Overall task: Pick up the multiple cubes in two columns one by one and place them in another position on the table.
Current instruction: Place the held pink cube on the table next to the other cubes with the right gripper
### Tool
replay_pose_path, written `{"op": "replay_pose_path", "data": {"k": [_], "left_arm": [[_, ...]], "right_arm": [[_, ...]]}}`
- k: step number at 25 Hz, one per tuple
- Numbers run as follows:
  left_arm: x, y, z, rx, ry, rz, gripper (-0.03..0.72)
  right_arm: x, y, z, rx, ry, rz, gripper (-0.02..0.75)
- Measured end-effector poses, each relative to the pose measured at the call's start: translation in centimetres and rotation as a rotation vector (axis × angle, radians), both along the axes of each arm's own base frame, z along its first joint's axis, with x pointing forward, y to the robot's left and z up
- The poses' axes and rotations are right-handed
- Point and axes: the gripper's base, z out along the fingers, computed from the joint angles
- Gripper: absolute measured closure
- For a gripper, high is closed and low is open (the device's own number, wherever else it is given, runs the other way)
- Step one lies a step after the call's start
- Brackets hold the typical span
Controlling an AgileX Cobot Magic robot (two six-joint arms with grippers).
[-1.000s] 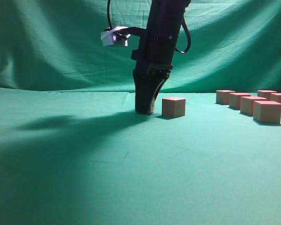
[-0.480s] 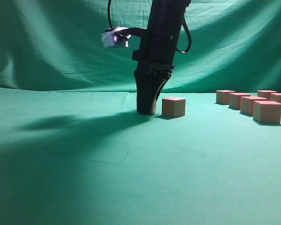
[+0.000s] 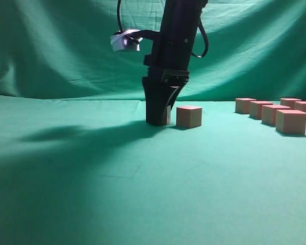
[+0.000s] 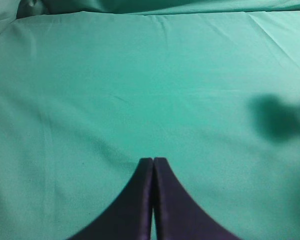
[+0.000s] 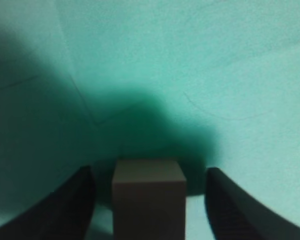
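My right gripper (image 3: 158, 121) stands upright on the green table (image 3: 143, 184), a little left of the middle. In the right wrist view this gripper (image 5: 149, 172) is open, and a reddish-pink cube (image 5: 149, 200) rests on the cloth between its fingers with a gap on each side. From outside only a sliver of that cube (image 3: 167, 116) shows behind the fingers. A second cube (image 3: 188, 116) sits just to its right. Several more cubes (image 3: 290, 121) stand in two columns at the far right. My left gripper (image 4: 153, 161) is shut and empty over bare cloth.
Draped green backdrop (image 3: 66, 51) closes the far side of the table. The arm's shadow (image 3: 81, 133) falls to the left of the right gripper. A dark shadow (image 4: 280, 117) lies on the cloth at the right of the left wrist view.
The right gripper's jaws have spread apart, letting go of the cube, which stays on the cloth. The arm stays in place. The other cubes have not moved.
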Motion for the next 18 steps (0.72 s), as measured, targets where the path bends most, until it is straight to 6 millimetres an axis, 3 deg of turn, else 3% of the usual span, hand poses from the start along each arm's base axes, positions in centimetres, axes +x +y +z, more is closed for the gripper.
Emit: {"op": "replay_pose_path", "data": {"k": [4, 10, 11, 18], "left_arm": [[0.0, 0.0, 0.0, 0.000, 0.000, 0.000, 0.688], [0.0, 0.0, 0.0, 0.000, 0.000, 0.000, 0.688], [0.0, 0.0, 0.0, 0.000, 0.000, 0.000, 0.688], [0.0, 0.0, 0.0, 0.000, 0.000, 0.000, 0.688]], "right_arm": [[0.1, 0.0, 0.0, 0.008, 0.000, -0.032, 0.133], [0.2, 0.1, 0.7, 0.028, -0.020, -0.067, 0.141], [0.2, 0.1, 1.5, 0.037, -0.033, -0.075, 0.101], [-1.1, -0.6, 9.7, 0.111, -0.117, -0.119, 0.115]]}}
